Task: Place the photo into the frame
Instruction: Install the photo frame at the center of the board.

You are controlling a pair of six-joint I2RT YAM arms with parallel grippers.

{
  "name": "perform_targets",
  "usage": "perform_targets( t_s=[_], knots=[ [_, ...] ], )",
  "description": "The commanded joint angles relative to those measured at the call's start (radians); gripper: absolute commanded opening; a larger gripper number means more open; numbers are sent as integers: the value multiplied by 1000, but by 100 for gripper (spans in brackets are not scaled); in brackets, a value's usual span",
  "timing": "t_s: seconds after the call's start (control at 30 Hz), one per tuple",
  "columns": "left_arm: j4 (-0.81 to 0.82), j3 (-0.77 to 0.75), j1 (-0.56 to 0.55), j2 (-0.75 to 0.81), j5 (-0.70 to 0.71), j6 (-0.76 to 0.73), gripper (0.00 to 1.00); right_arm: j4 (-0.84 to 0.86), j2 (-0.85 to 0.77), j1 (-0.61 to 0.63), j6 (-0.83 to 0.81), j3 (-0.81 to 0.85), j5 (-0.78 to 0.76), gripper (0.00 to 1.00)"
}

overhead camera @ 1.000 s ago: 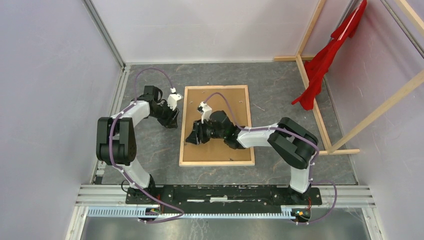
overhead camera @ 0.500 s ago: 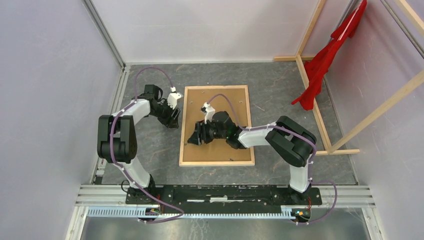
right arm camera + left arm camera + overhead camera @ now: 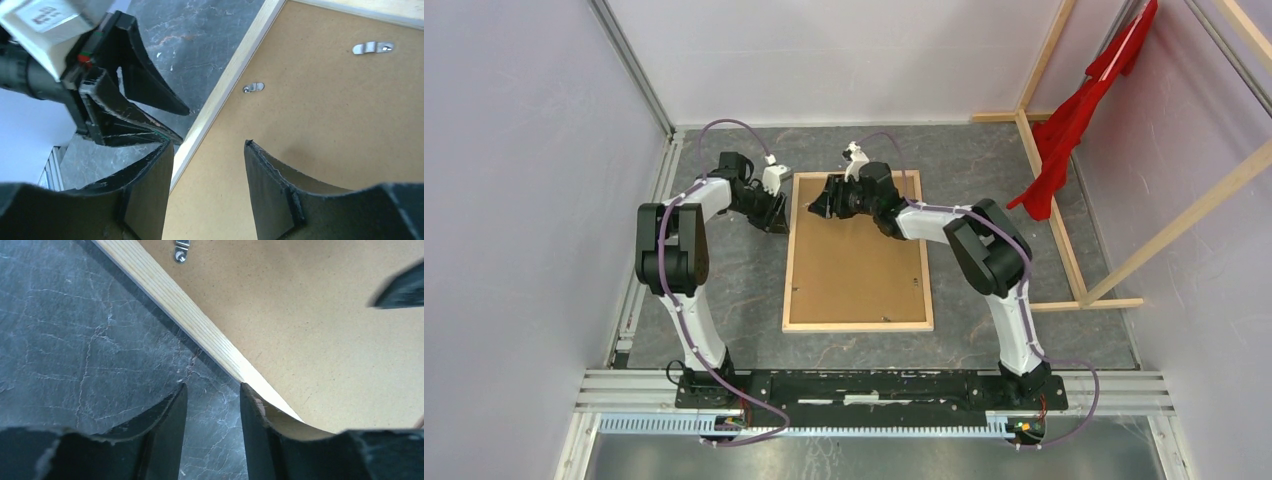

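Top external view: the frame [image 3: 857, 326] lies back-up near the middle of the grey marbled counter [image 3: 724, 290]. Its long sides run from the near edge toward the far edge, and its bare wood border surrounds a brown backing board [image 3: 856, 265].

Both arms reach toward the frame's far-left corner, in the far half of the counter. The left tool [image 3: 776, 215] sits just outside that corner, over bare counter. The right tool [image 3: 816, 208] hangs over the far end of the board, just inside the same corner, so the two tools are close together with the frame's left border between them.

From the left wrist, the left tool's fingers stand partly apart with only marbled counter in the gap, and they hold nothing. Its right finger is right at the outer side of the wood border, but I cannot tell whether it touches.

From the right wrist, the right tool is likewise parted and empty. One finger is above the wood border and the other above the board, and neither finger touches. Two small metal clips [image 3: 253, 88] sit on the board near the border.

A red cloth [image 3: 1074, 120] hangs on wooden beams [image 3: 1064, 230] at the far right corner of the counter.
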State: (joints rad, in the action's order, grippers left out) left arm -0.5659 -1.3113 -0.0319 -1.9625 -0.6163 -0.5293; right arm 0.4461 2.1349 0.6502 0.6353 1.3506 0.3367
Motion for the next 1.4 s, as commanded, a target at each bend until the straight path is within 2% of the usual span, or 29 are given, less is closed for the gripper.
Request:
perform_targets(
  t_s=[0.0, 0.2, 0.63, 1.37],
  knots=[
    [-1, -38, -2, -31, -79, 28, 47, -57, 104, 9, -19, 137, 25, 60],
    [-20, -37, -1, -59, -101, 5, 40, -58, 201, 5, 17, 234, 38, 59],
    [-23, -32, -11, -73, -126, 0, 39, -80, 297, 2, 45, 337, 33, 57],
    [-24, -16, -32, -70, -121, -12, 38, -141, 363, -14, 26, 431, 9, 55]
  ],
)
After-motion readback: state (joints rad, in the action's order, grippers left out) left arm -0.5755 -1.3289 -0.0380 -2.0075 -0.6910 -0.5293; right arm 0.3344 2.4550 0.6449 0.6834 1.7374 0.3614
